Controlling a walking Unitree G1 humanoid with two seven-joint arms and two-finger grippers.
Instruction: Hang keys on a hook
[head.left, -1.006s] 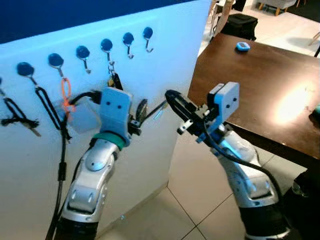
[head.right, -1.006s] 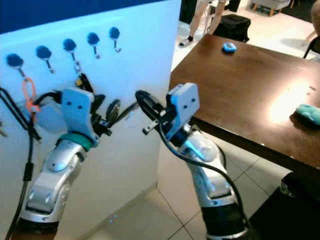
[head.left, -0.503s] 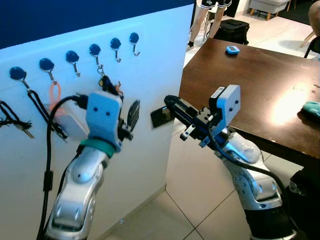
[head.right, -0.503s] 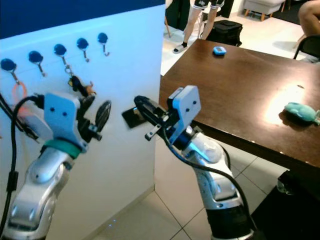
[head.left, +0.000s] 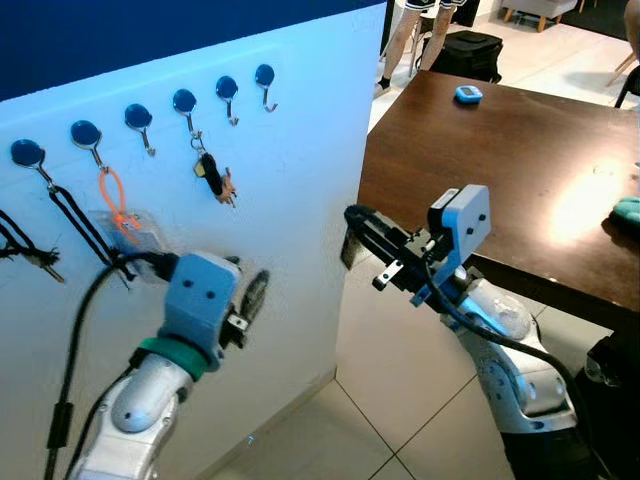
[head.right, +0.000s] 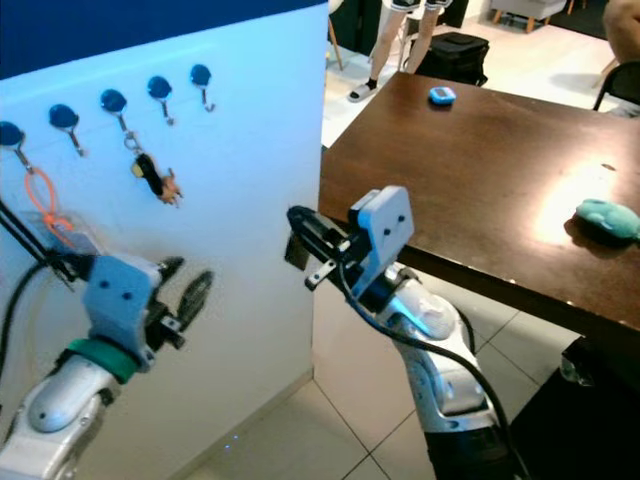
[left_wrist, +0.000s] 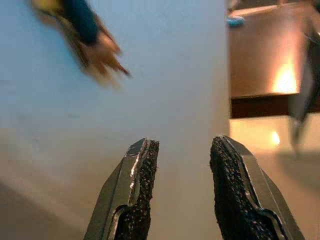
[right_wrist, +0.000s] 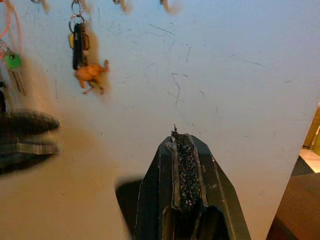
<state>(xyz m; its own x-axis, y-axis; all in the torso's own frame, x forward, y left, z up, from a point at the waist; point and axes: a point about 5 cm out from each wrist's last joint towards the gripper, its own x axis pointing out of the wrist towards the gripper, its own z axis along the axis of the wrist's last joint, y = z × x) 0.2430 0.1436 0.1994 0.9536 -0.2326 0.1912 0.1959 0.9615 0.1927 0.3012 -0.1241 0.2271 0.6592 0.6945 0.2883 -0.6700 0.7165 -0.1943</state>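
Hanging on a hook (head.left: 188, 112), keys (head.left: 211, 172) well above left gripper (head.left: 252, 297).

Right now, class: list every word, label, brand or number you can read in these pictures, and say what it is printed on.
None can be read. The keys hanging on a hook, the white wall, the small blue object on the brown table, and both camera housings show no legible lettering.
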